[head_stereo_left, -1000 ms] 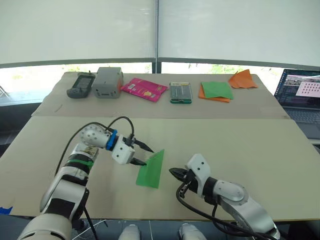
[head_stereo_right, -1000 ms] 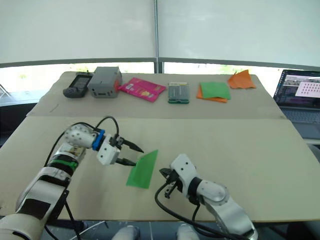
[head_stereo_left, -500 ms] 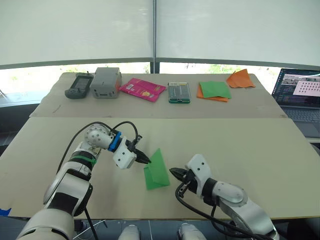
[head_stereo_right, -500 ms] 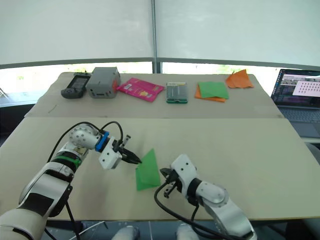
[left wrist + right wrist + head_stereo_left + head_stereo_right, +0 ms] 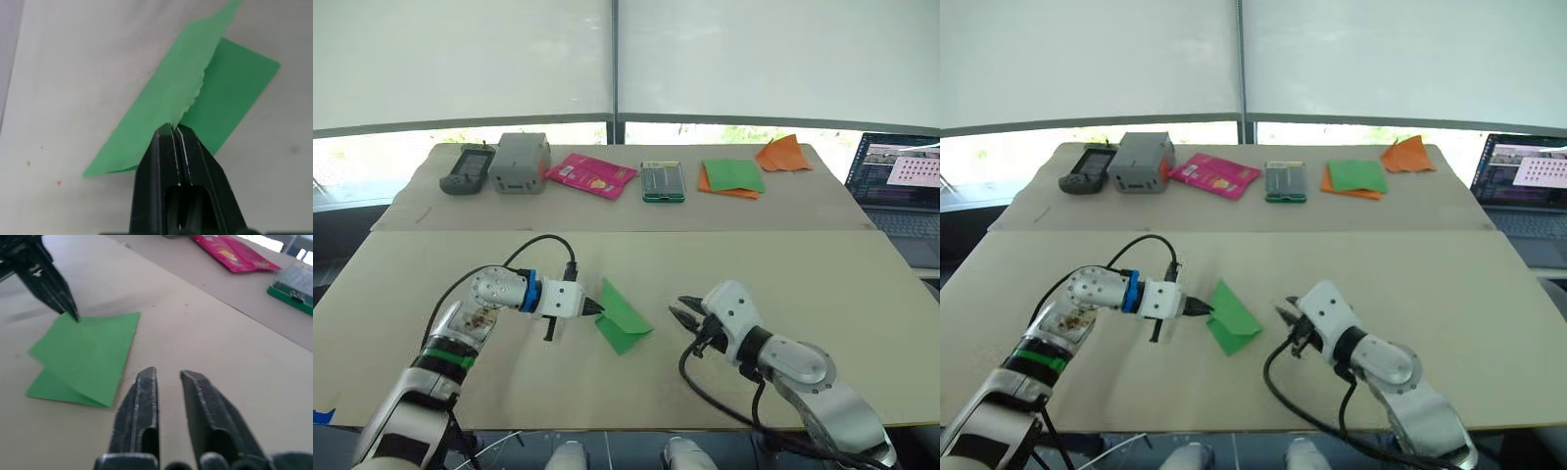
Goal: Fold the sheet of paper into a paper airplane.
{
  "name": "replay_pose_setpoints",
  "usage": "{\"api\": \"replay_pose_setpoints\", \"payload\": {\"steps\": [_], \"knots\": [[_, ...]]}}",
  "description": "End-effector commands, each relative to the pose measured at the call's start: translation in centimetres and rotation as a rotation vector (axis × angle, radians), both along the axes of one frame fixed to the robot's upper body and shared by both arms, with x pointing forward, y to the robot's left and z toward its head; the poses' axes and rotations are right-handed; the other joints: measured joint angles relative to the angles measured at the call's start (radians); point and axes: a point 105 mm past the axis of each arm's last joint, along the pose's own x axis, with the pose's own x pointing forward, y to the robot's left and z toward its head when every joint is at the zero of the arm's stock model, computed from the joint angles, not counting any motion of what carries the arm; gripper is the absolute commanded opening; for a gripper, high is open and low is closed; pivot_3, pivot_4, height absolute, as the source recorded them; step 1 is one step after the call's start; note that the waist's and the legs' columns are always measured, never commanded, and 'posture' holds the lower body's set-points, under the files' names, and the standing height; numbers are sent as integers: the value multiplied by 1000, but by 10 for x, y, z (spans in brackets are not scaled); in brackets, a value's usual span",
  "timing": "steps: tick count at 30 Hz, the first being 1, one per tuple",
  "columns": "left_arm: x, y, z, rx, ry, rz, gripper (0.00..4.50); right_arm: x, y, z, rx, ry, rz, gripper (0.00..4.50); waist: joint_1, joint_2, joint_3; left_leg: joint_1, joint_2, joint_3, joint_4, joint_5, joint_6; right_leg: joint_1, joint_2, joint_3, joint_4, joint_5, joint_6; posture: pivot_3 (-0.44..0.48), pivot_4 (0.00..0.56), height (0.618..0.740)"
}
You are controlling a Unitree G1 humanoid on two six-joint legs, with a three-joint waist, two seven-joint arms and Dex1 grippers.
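Sheet of paper (image 5: 623, 319): bright green, lying on the near table between the two arms, one half turned over onto the other but not pressed flat.
Left gripper (image 5: 174, 130): fingers pinched together on the turned-over half's loose edge.
Right gripper (image 5: 167, 376): fingers slightly apart, empty, just beside the sheet.
Done: seemingly a first fold only.
Left: creasing, nose and wing folds; no airplane shape yet.

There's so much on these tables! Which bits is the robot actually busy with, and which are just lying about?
In use: the sheet of paper, pinched by the left gripper; the right gripper, open beside it.

Lying about: handheld device, grey box, pink packet, green case, green-and-orange stack, orange paper piece, laptop.
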Motion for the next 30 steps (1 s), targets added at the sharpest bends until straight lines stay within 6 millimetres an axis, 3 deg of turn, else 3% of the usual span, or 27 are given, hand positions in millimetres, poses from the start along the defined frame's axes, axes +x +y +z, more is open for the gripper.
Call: {"api": "replay_pose_setpoints", "payload": {"steps": [1,6,8,16,19,24,27,30], "knots": [[-6,-4,9,-23,19,86,0,-6,12,9,-21,-90,73,2659,-1,0,0,0,0,0,-1,0,0,0,0,0,0,0,0,0,150,740],[-10,-10,18,-48,20,131,0,-8,19,4,-30,-95,101,4416,7,-1,1,2,0,0,1,0,0,-2,0,0,-2,0,-1,0,150,740],[-9,-12,26,-78,13,137,0,-9,21,1,-22,-76,119,4465,6,-2,1,1,0,0,1,0,0,-2,0,0,-2,0,-1,0,150,740],[-20,-13,51,-187,100,87,2463,-7,26,-5,-19,-64,127,4500,4,-2,1,1,0,0,1,0,0,-2,0,0,-1,0,-1,0,150,740],[-23,-6,53,-189,135,91,2463,-6,31,-6,-12,-66,128,4500,3,-2,1,2,0,0,1,0,0,-2,0,0,-1,0,-1,0,150,740],[-20,26,63,-296,311,194,2463,-1,32,-7,-5,-68,97,4500,0,-2,1,2,0,0,1,0,0,-3,0,0,-1,-1,-1,0,150,740],[-13,52,52,-321,317,293,2463,2,31,-10,-1,-59,68,4500,1,-1,1,2,0,0,1,0,0,-2,0,0,-1,-1,-1,0,150,740],[-11,60,45,-348,327,344,2463,5,33,-12,26,-37,45,4500,2,-2,1,3,0,0,1,0,0,-3,0,0,-1,-1,-1,0,150,740]]}}
